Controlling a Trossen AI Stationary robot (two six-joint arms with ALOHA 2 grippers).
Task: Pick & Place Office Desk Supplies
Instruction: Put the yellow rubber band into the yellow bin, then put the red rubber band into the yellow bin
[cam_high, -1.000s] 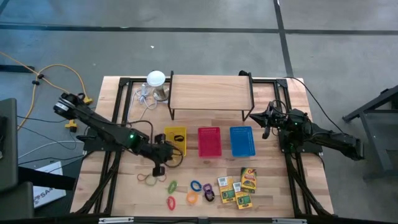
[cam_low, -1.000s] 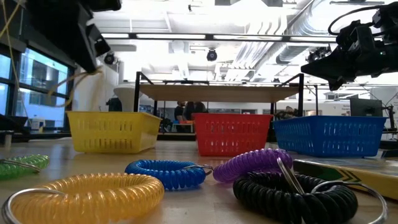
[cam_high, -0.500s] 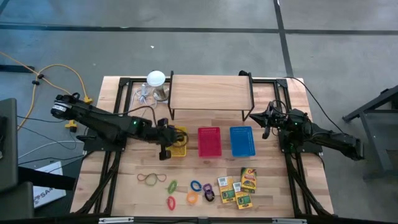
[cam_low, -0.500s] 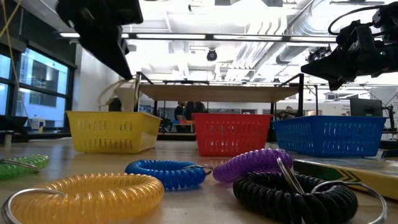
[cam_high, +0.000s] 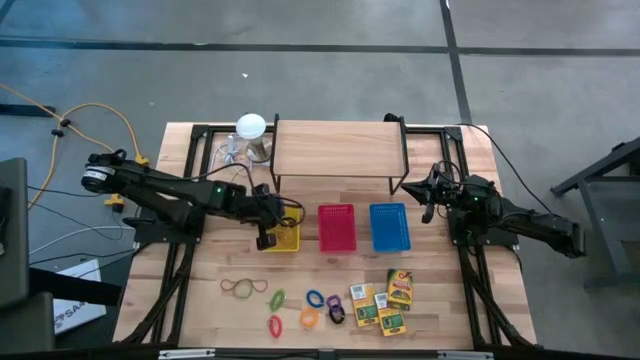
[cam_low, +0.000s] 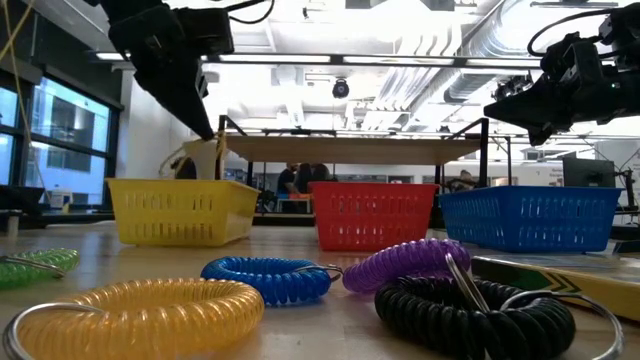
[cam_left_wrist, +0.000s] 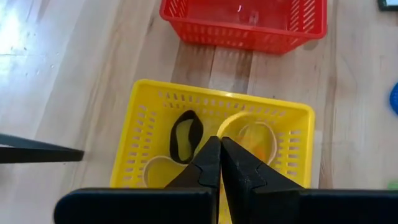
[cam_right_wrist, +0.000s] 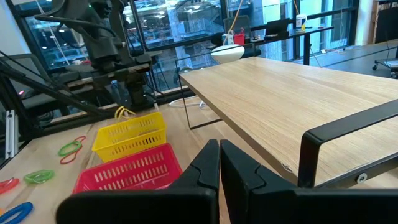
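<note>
Left wrist view, left hand closed, over yellow basket, rubber bands inside

Light: bright, even; you get ceiling strips overhead in the low view.
Glare: on the table, left wrist view.
Blur: near coils soft.

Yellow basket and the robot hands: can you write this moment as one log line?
left gripper: shut on yellow rubber band, above yellow plastic basket | right gripper: shut, waiting beside blue plastic basket
</note>
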